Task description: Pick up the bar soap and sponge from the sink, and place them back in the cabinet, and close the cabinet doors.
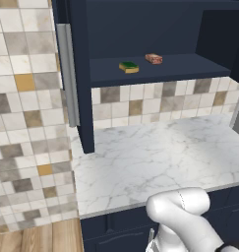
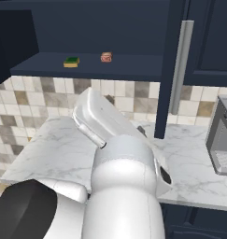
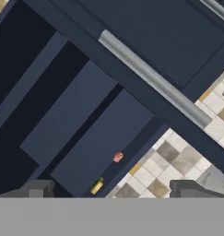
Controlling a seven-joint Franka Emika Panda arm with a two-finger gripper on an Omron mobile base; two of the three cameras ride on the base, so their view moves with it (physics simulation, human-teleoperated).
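Observation:
The navy cabinet point(image 1: 140, 29) stands open above the counter. On its lowest shelf point(image 1: 160, 69) lie the green-and-yellow sponge point(image 1: 129, 67) and, just to its right, the orange-red bar soap point(image 1: 154, 58); they also show as the sponge point(image 2: 71, 61) and the soap point(image 2: 106, 57). Both cabinet doors are swung out, the left door's silver handle point(image 1: 67, 74) and the right door's handle point(image 2: 180, 65) facing out to the sides. My gripper point(image 3: 114, 191) is open and empty, well short of the shelf, looking at the tilted sponge point(image 3: 97, 186), soap point(image 3: 118, 157) and a door handle point(image 3: 152, 78). The sink is out of view.
A white marble counter point(image 1: 155, 157) runs below the cabinet, backed by a beige and grey tiled wall point(image 1: 27, 123). A grey appliance point(image 2: 222, 140) stands on the counter at the right. Navy base cabinets point(image 1: 116, 229) sit under the counter edge.

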